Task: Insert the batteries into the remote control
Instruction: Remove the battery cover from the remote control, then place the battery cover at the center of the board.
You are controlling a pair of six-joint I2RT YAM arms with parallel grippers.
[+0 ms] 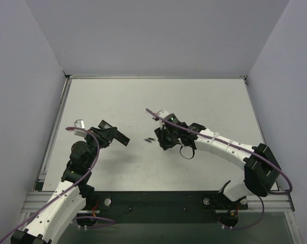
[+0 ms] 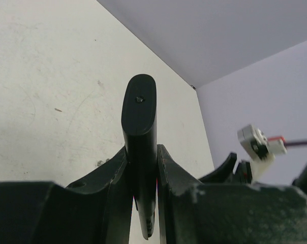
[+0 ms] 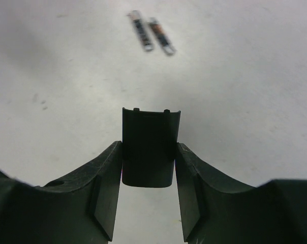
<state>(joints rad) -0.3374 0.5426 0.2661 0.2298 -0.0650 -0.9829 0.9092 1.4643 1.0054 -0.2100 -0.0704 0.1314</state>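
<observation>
Right wrist view: the right gripper point(image 3: 148, 152) is closed on a short black plastic cover point(image 3: 149, 133), with the 2 tiny dark grey cylindrical batteries point(image 3: 142, 31) lying side by side just beyond it. The left gripper point(image 2: 141, 162) clamps the slim black rectangular remote control point(image 2: 139, 109), which may twist in that grip, and a nudged battery could roll across the scuffed white tabletop point(image 1: 194, 101) inside plain pale grey walls point(image 1: 158, 35).

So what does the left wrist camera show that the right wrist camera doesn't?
Only the left wrist view: the remote control clamped between the left jaws, plus the grey walls. Only the right wrist view: the short black cover held in the right jaws, and two batteries lying side by side beyond it. Both: black jaws shut on something, above the white table.
</observation>
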